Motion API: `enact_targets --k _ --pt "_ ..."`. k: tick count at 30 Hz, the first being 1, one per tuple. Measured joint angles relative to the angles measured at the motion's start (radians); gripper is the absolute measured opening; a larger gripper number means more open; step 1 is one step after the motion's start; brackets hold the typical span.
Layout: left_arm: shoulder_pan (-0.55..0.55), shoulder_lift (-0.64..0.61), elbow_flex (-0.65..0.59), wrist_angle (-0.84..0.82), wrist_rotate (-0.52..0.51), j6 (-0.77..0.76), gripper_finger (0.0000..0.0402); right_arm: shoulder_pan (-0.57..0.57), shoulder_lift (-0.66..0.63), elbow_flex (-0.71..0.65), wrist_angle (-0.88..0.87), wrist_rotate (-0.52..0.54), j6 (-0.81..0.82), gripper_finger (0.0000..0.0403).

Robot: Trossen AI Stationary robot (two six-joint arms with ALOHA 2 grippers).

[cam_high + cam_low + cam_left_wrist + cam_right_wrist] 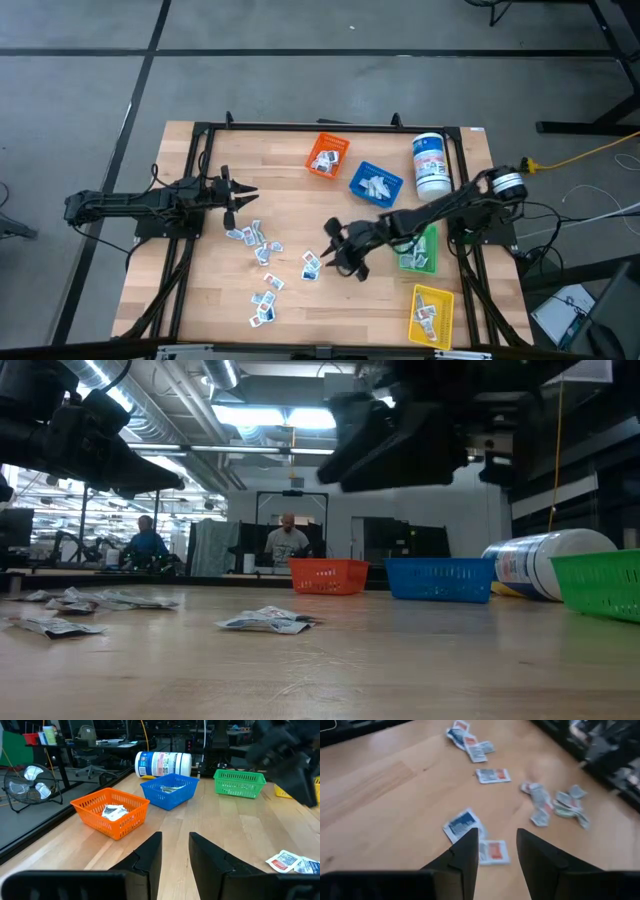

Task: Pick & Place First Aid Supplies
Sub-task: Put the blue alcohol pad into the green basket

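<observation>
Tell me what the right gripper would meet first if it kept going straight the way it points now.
Probably the packet pair on the table just ahead of the open right gripper: one with blue print, one with red. In the high view they lie just beyond its fingertips. Its height above the table is unclear.

Bright ceiling strip lights (262, 415) glare overhead; the right wrist view is blurred.

Both arms were matte black, built of chunky jointed links with black cables along them. Left gripper (244, 197) and right gripper (335, 251) each carried two dark, flat, wedge-shaped fingers (150, 854). The right arm's base joint wore a silver-ringed round cap.
</observation>
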Motion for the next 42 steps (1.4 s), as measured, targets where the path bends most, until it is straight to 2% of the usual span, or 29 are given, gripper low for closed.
enact_targets --k 9,16,22,31,35,42 --pt "0.000 0.000 0.000 0.000 0.000 0.000 0.0091 0.035 0.226 0.197 -0.044 0.003 0.011 0.0133" --pt "0.000 0.000 0.000 -0.001 0.000 0.000 0.0093 0.038 0.348 0.305 -0.089 0.000 0.083 0.0133" --pt "0.000 0.000 0.000 0.000 0.000 0.000 0.0091 0.017 0.386 0.330 -0.121 -0.051 0.135 0.0133" --pt "0.000 0.000 0.000 0.000 0.000 0.000 0.0091 -0.036 0.386 0.333 -0.198 -0.060 0.186 0.0129" --pt "0.000 0.000 0.000 0.000 0.000 0.000 0.0092 -0.044 0.385 0.333 -0.219 -0.064 0.190 0.0098" --pt "0.000 0.000 0.000 0.000 0.000 0.000 0.0091 -0.044 0.385 0.332 -0.227 -0.056 0.188 0.0011"
